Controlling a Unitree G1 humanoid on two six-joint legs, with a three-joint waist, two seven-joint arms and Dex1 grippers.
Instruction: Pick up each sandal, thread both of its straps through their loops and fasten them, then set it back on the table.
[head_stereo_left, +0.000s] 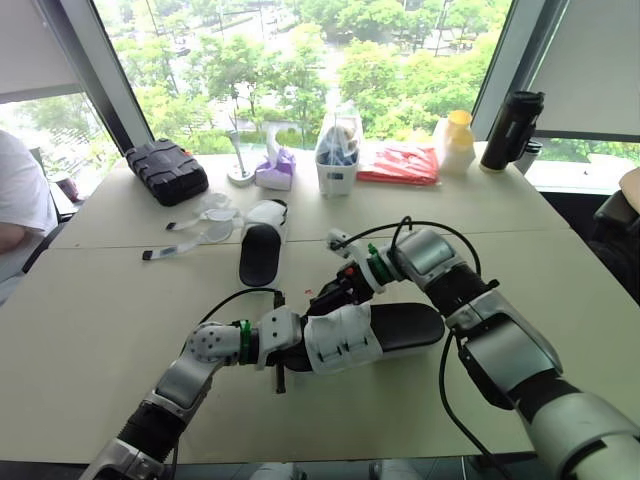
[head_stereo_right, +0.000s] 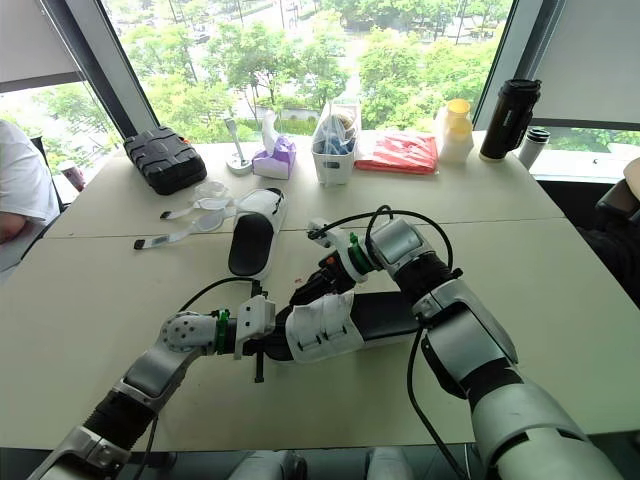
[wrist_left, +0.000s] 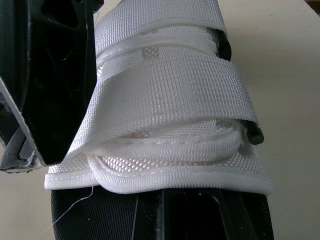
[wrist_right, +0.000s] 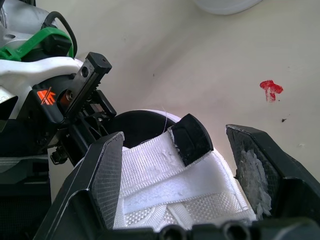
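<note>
The left jaws are clamped on the toe end of the near sandal (head_stereo_left: 345, 338). One black finger (wrist_left: 50, 80) lies flat against the side of its white woven upper, where broad straps (wrist_left: 170, 95) lie wrapped across it. The right jaws stand apart and meet the same sandal from its far side. They straddle the top strap, whose black end tab (wrist_right: 191, 139) sits in the gap between them. One finger (wrist_right: 100, 175) touches the strap's edge and the other stands just clear of it. The two pairs of jaws are close together, with the strapped upper between them.

From the left jaws the sandal's black sole runs off toward the robot's right, with its heel low over the counter (head_stereo_left: 90, 330). Whether the heel touches the counter I cannot tell. A small red mark (wrist_right: 270, 90) shows on the counter just beyond the right jaws.

Farther out, beyond both pairs of jaws, the second sandal (head_stereo_left: 262, 243) lies flat on the counter, its white upper at the end away from them. Loose white strips (head_stereo_left: 195, 232) lie just to its left.

Well beyond, along the window edge, stand a black case (head_stereo_left: 166, 170), a tissue pack (head_stereo_left: 275, 170), a white tub (head_stereo_left: 338, 165), a red bag (head_stereo_left: 398, 165), a yellow-capped bottle (head_stereo_left: 456, 140) and a black flask (head_stereo_left: 512, 130). A person's white sleeve (head_stereo_left: 20, 195) shows far off to the left of the left jaws.
</note>
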